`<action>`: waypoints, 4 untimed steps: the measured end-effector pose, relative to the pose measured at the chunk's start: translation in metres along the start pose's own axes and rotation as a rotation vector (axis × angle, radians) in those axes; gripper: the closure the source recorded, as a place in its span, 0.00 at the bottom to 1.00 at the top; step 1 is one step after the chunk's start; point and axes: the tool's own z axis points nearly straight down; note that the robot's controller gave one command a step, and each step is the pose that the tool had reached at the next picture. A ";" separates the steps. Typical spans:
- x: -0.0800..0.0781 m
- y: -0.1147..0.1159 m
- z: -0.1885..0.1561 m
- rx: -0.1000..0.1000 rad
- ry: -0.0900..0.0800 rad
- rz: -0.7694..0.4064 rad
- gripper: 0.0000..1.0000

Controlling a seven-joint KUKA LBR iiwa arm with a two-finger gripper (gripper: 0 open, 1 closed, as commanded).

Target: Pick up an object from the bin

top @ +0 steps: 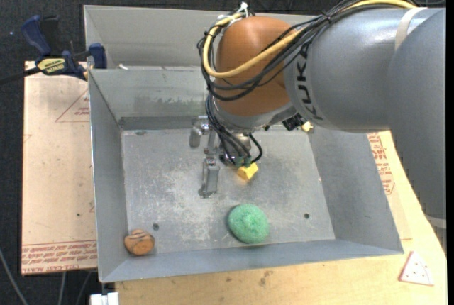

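My gripper (207, 187) hangs low over the middle of the bin floor, under the orange wrist cover. A small yellow block (247, 171) lies just to its right, partly hidden by the cables and the gripper's body. Whether the block touches the gripper cannot be made out. A green fuzzy ball (248, 223) rests on the floor a little nearer the front wall, to the gripper's lower right. A brown rounded lump (139, 242) sits in the front left corner, far from the gripper.
The arm and its orange cover with looped cables hang over the back right part of the bin. The bin's sloped walls rise on all sides, and bare floor lies left of the gripper.
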 end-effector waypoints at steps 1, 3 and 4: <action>-0.001 -0.001 -0.005 -0.001 -0.007 0.003 0.00; 0.046 -0.083 -0.027 -0.001 -0.009 -0.009 0.00; 0.045 -0.093 0.003 0.001 -0.009 -0.080 0.00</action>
